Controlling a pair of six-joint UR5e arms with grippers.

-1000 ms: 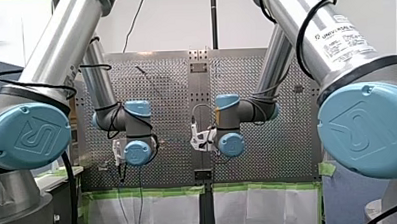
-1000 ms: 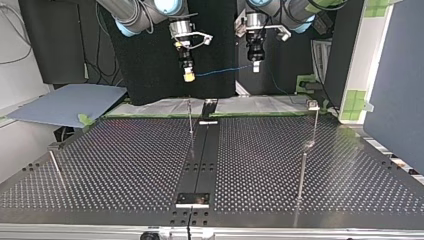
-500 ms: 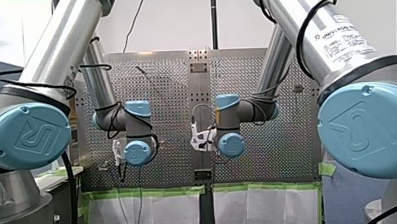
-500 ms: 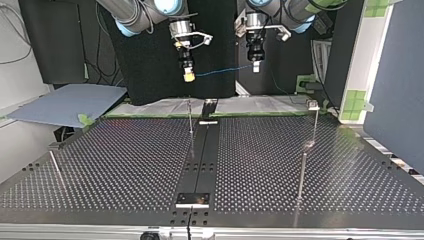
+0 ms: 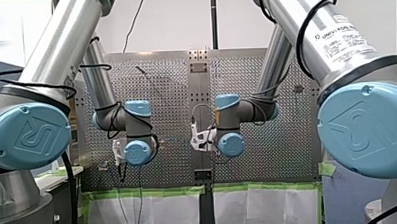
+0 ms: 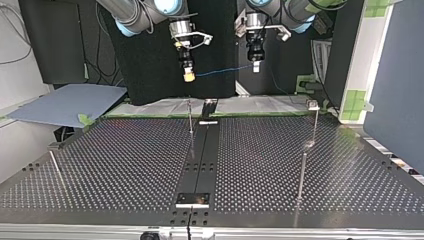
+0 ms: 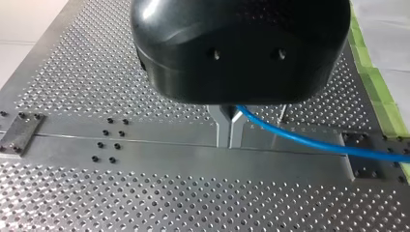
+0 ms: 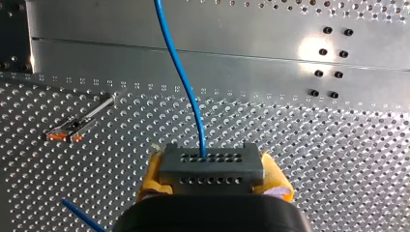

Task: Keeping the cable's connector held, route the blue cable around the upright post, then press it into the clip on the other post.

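Blue cable [image 6: 222, 71] unmoved since earlier frames.

Blue cable [image 6: 225, 70] ran from my left gripper [image 7: 229, 129] to its grey, many-holed connector [image 8: 211, 166], clamped in my right gripper [image 8: 212, 176]; the thin post [image 6: 190, 120] stood upright, lower down.

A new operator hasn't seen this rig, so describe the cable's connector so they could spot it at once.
Above the far edge of the perforated table in the top view, find my right gripper, on the arm at that view's left. Between its yellow-padded fingers sits the connector, a grey block with rows of holes. Nothing else there has the blue cable ending in it.
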